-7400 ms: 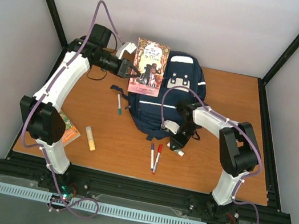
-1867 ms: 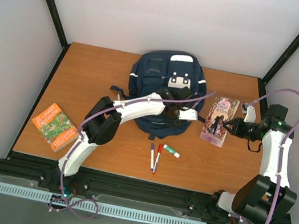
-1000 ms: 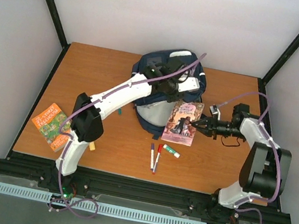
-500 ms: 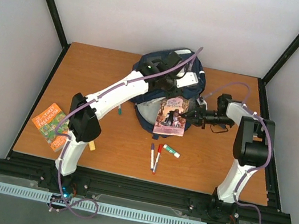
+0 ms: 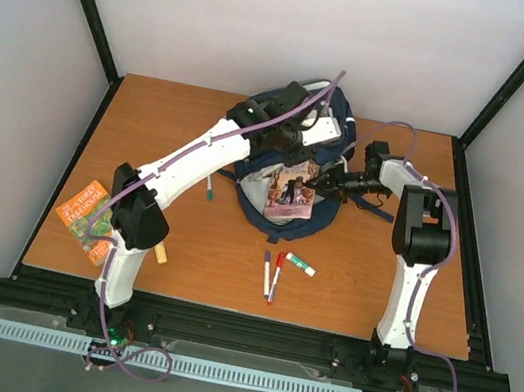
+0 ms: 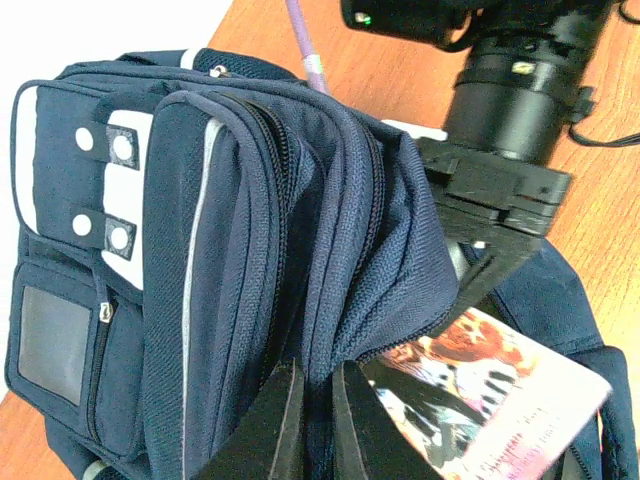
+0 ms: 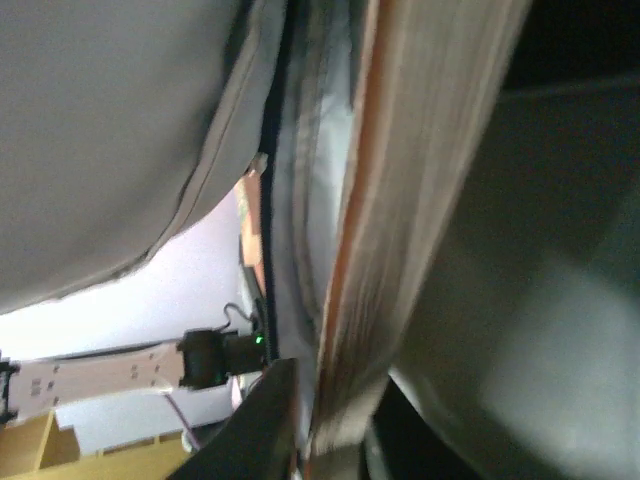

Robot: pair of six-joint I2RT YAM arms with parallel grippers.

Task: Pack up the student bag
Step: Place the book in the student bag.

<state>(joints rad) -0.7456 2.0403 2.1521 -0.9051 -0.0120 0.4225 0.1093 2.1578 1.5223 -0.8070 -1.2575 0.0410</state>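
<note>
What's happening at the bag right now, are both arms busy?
The left gripper pinches the backpack by its opening edge, holding it open. The right gripper grips a book that is partway into the opening. Several pens and another book lie on the table, not yet packed.

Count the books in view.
2. A pink book in the right gripper, halfway into the student bag; an orange book by the table's left edge. Any inside the bag would be hidden.
</note>
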